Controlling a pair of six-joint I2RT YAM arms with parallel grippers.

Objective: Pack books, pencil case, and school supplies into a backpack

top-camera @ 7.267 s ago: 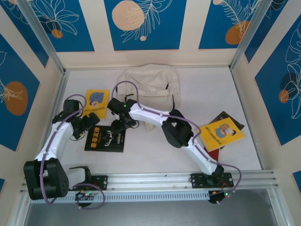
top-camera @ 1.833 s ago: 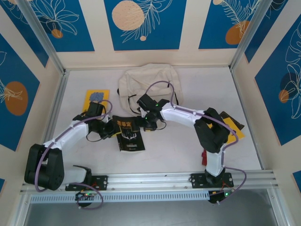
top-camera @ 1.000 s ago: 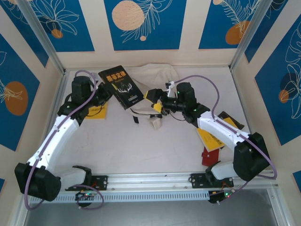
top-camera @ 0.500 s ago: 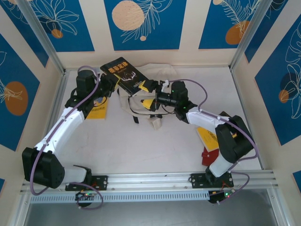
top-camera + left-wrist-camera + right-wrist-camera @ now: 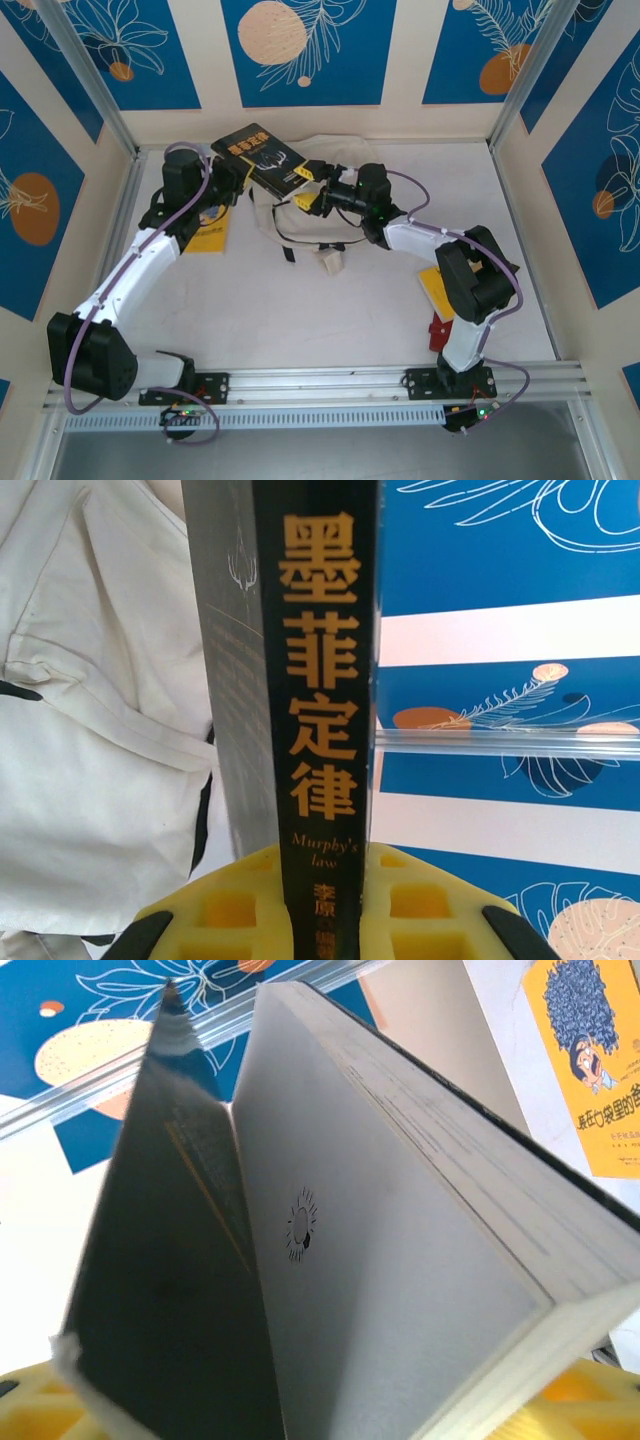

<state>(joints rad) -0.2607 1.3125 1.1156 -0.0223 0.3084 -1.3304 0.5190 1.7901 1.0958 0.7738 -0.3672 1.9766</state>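
Observation:
My left gripper (image 5: 233, 172) is shut on the black book (image 5: 262, 160) with orange print and holds it tilted in the air over the back left of the cream-white backpack (image 5: 335, 215). In the left wrist view the book's spine (image 5: 320, 680) stands upright between the yellow pads (image 5: 225, 910), with the backpack (image 5: 90, 730) to the left. My right gripper (image 5: 305, 187) is open at the book's right end. In the right wrist view the book's pages (image 5: 400, 1260) and loose black cover (image 5: 160, 1290) lie between its spread yellow pads (image 5: 585, 1395).
A yellow book (image 5: 207, 236) with a grey-blue picture lies under my left arm, also seen in the right wrist view as the yellow book (image 5: 600, 1070). Another yellow book (image 5: 443, 292) and a red object (image 5: 441, 331) lie near the right arm. Walls enclose the table.
The left arm has lifted the black book off the table to above the backpack. In the last half second my right gripper moved left, up to the book's end.

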